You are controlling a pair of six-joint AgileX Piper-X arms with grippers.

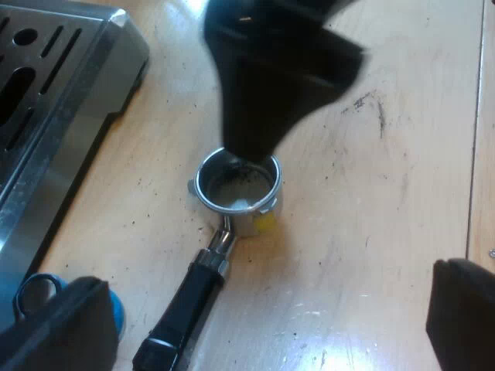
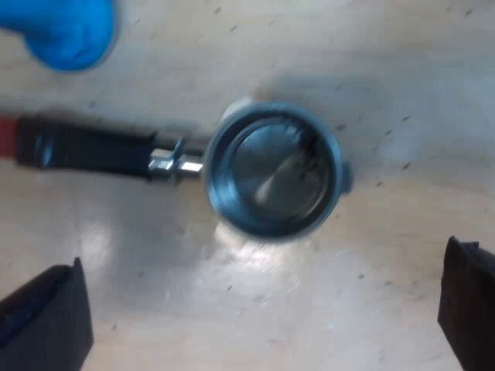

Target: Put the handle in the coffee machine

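Hovers with right gripper (image 2: 259, 309) spread wide over the metal holder (image 2: 271, 170), loose on the table (image 2: 232, 325), and left gripper (image 1: 267, 309) spread too. Best to shift onto the dark handle (image 2: 85, 147), clamp squarely, carry level to the espresso machine (image 1: 46, 100).

Overall light: bright and even, with a warm tone on the wooden table (image 1: 371, 232).
Glare: a white patch on the wooden table just beside the basket of the holder (image 2: 271, 170), in the right wrist view.
Reflections: pale streaks inside the basket and along the metal edge of the espresso machine (image 1: 69, 116).
Shadows: soft and grey, beside the holder's handle and around its basket.
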